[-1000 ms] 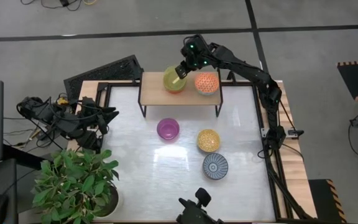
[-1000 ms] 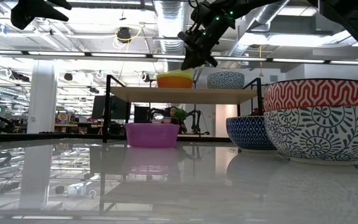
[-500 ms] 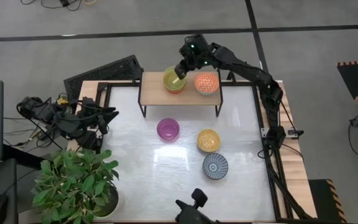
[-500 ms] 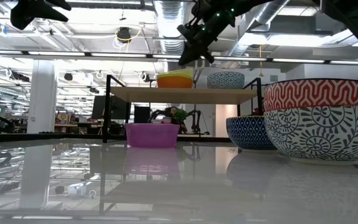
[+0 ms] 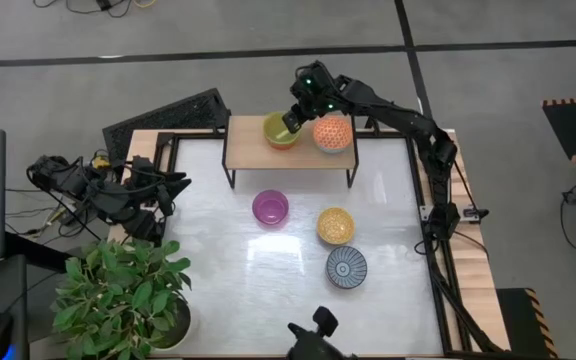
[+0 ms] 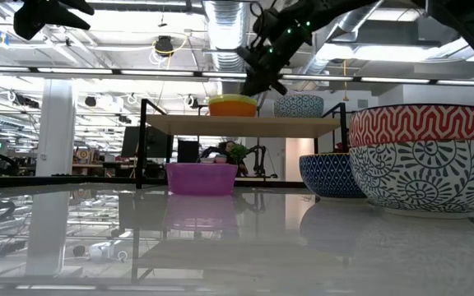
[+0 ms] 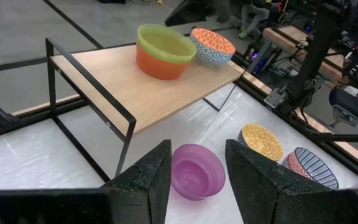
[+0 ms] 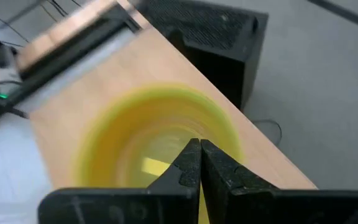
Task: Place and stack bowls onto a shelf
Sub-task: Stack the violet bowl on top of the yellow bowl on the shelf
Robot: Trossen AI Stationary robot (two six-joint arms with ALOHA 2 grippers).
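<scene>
Your right gripper (image 8: pixel 199 163) has its fingers pressed together with nothing between them, poised directly above the yellow-green bowl (image 5: pixel 279 130). That bowl is nested in an orange bowl (image 7: pixel 161 63), both on the shelf (image 5: pixel 258 158). Just beside the gripper, on the same shelf, stands the orange-patterned bowl (image 5: pixel 333 134). Below the shelf on the table (image 5: pixel 218 260) lie the magenta bowl (image 5: pixel 270 208), the yellow bowl (image 5: pixel 335 226) and the radial-lined bowl (image 5: pixel 347 267). Your left gripper (image 7: pixel 194 180) waits well apart, fingers spread.

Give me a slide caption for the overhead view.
Right tool over the stacked green bowl on the shelf, beside the orange-patterned bowl.
</scene>
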